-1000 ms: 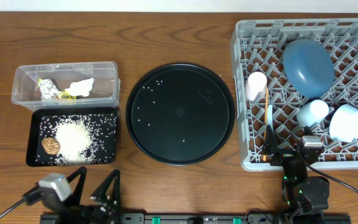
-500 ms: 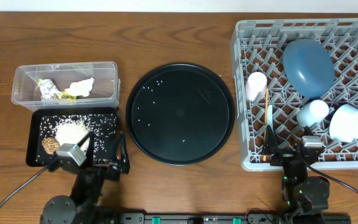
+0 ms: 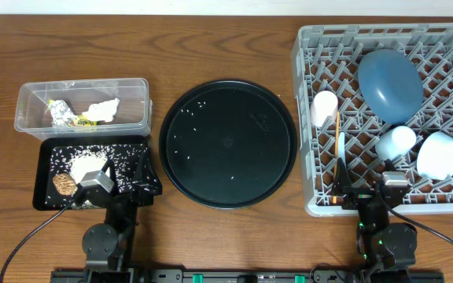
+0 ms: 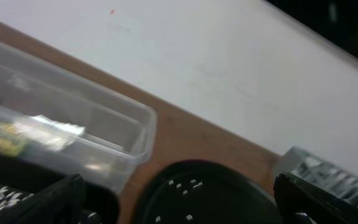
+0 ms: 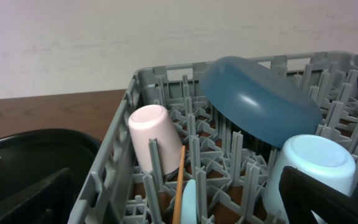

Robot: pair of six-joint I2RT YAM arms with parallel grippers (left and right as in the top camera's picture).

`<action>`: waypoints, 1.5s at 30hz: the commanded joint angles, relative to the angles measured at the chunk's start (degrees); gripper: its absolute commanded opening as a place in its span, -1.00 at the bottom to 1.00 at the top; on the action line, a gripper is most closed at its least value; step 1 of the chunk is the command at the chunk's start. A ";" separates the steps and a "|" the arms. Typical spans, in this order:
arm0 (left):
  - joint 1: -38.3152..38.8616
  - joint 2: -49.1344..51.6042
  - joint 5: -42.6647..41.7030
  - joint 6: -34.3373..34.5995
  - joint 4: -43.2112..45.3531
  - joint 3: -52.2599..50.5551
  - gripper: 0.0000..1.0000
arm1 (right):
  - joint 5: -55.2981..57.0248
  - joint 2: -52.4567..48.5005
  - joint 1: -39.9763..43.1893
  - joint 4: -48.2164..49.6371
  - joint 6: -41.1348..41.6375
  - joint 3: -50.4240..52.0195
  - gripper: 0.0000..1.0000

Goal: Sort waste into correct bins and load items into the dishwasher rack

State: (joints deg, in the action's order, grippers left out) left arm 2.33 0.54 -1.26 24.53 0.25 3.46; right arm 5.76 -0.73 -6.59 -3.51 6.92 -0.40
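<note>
My left gripper spread wide, empty, over near right corner of black tray; rice, cookie to its left. My right gripper spread wide, empty, at rack front edge; pink cup, dish beyond. Wrapper print unreadable.

The dishwasher rack is showing grey in a pegged lattice pattern. Inside it the dish is looking dark blue, the pink cup pale, the light blue cup pastel and the bowl bluish white. The flat tray is showing black under white rice and a brown lump. The round tray is showing black with white flecks. The wrapper is glinting yellow and silver beside a white tissue.
</note>
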 commanded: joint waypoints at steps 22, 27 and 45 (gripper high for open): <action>-3.56 -0.44 1.70 -30.34 -4.28 -3.26 0.96 | -0.39 0.44 0.52 -0.20 -0.79 0.11 0.98; -3.54 -0.44 1.75 -30.05 -4.28 -3.26 0.96 | -0.39 0.44 0.52 -0.20 -0.79 0.09 0.99; -3.54 -0.31 1.75 -30.05 -4.28 -3.23 0.96 | -0.39 0.44 0.52 -0.20 -0.79 0.09 0.98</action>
State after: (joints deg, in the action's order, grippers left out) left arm -0.97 0.58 -0.47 -4.78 -1.45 1.06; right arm 5.72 -0.69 -6.59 -3.51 6.92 -0.40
